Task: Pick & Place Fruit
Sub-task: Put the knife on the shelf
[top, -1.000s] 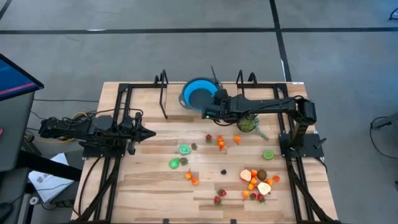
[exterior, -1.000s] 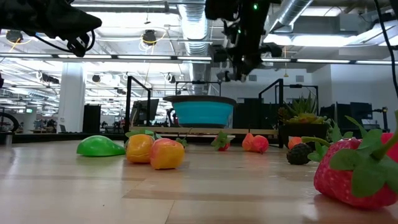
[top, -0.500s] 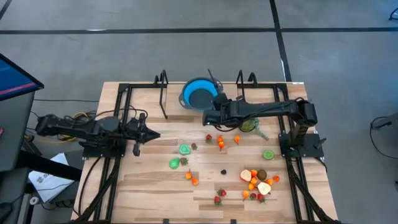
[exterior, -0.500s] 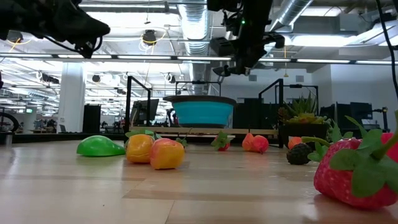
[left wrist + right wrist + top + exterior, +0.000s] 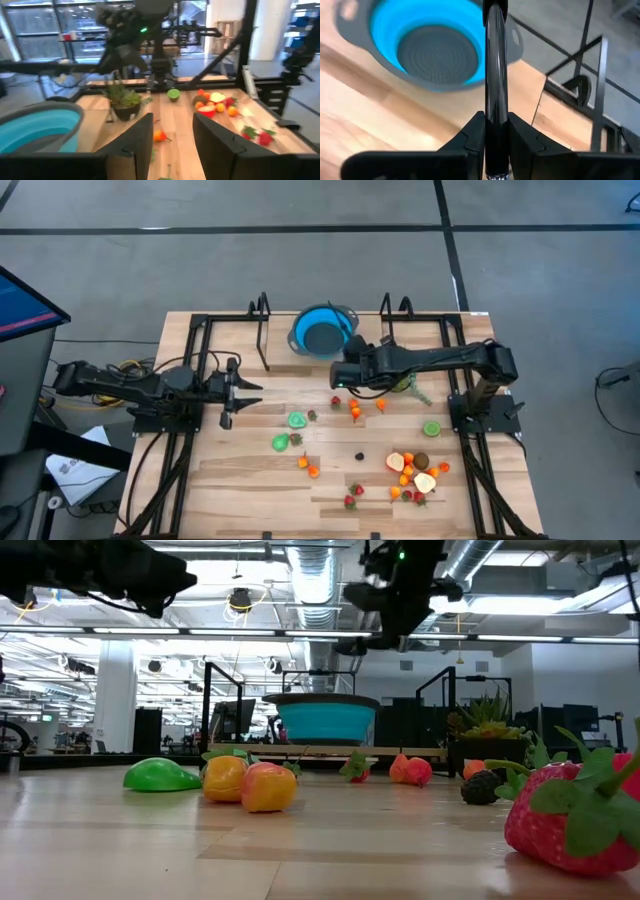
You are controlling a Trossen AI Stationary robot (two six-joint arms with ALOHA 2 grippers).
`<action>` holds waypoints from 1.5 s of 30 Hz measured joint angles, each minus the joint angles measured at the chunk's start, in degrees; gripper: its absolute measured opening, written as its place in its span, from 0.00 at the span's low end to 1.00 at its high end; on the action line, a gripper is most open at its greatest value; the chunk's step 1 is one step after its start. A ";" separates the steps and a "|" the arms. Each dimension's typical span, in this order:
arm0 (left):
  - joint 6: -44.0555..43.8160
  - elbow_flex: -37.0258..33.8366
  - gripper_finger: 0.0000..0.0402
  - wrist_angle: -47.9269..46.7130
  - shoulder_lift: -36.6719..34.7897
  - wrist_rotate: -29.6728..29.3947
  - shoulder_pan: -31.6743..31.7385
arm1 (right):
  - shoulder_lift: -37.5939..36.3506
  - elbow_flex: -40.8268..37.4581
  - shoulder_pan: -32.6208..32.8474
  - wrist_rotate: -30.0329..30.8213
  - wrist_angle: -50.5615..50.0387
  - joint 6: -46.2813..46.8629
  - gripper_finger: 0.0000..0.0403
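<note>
Right arm: stretched across desk (image 5: pixel 250 480), right gripper (image 5: pixel 338 376) raised just beside blue bowl (image 5: pixel 320 332); jaws clamped on thin dark rod (image 5: pixel 496 75). Left arm: level over desk's left side, left gripper (image 5: pixel 250 387) empty, jaws parted with narrow gap. Fruit (image 5: pixel 355 412): scattered on desk, middle to right front.
</note>
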 joint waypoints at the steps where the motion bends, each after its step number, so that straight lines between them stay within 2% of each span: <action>1: 0.00 0.00 0.33 0.22 0.30 -0.01 0.67 | -0.89 -0.04 0.32 -0.12 -0.67 -0.26 0.12; 10: 0.77 1.61 0.28 2.33 6.74 1.41 5.43 | -8.72 -0.07 3.71 -0.04 -0.29 -5.72 0.12; 21: 16.01 9.06 0.26 2.92 18.54 1.54 8.72 | -14.71 -0.07 6.40 -1.95 -0.32 -10.83 0.12; 30: 24.69 14.29 0.26 2.76 32.05 1.38 12.03 | -16.21 -0.07 7.77 -3.08 -2.05 -11.01 0.12; 34: 25.18 17.94 0.26 2.69 36.93 1.11 12.62 | -16.19 -0.09 7.77 -4.47 -2.14 -11.01 0.12; 40: 25.16 21.87 0.27 2.40 39.86 1.07 14.29 | -16.57 -0.07 7.75 -5.28 -4.02 -12.58 0.12; 45: 25.15 23.39 0.35 1.53 41.50 1.06 17.07 | -18.29 -0.09 7.75 -6.10 -5.52 -14.06 0.12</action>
